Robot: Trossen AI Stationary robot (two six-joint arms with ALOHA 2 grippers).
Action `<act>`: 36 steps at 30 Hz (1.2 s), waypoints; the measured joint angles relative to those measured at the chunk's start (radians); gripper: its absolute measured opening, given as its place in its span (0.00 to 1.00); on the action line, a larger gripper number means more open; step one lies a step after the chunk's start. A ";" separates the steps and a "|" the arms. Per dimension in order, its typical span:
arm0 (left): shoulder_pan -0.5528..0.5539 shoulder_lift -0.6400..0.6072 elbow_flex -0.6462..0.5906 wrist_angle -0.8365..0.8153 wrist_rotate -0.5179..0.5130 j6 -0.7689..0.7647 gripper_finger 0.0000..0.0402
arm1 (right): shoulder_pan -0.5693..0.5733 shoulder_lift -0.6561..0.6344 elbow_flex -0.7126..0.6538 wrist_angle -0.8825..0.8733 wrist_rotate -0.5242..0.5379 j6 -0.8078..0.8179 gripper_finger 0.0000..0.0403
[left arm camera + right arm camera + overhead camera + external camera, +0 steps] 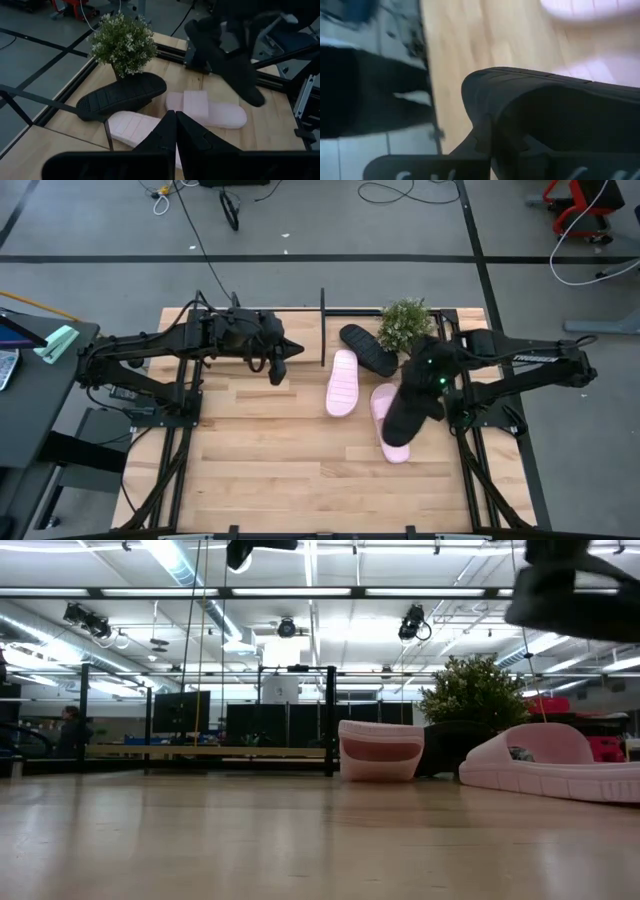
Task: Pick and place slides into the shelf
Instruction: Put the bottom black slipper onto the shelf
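1. The wooden table (260, 450) carries everything; both arms reach in over its far half.
2. The shelf (323, 330) shows as thin black bars along the table's far edge, between the two grippers and beyond them.
3. The right gripper (418, 402) is raised above the table on the right side, its fingers clamped on a black slide (408, 415). In the right wrist view that slide (560, 120) fills the space directly in front of the fingers, held off the wood. In the low view it hangs high at the upper right (575, 590).
4. Directly under the held slide lies a pale pink slide (385, 420), flat on the table, partly covered from above.
5. A second pale pink slide (343, 382) lies to the left of the right gripper, between the two grippers, lengthwise toward the shelf.
6. The other black slide (366, 348) rests beyond the right gripper toward the far edge, its end just beside the potted plant (404, 323).
7. The left gripper (277, 370) hovers over the far left part of the table, well apart from the slides, its fingers (165, 135) pressed together on nothing.
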 joint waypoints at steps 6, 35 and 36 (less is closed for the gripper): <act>-0.001 0.000 0.000 -0.052 0.053 0.005 0.06 | 0.000 0.061 0.049 0.282 -0.019 0.037 0.02; 0.002 -0.201 -0.025 -0.309 0.197 0.088 0.02 | -0.278 0.741 0.760 0.291 -0.211 -0.407 0.02; 0.002 -0.224 -0.033 -0.314 0.183 0.083 0.02 | -0.288 0.763 0.787 0.275 -0.214 -0.419 0.02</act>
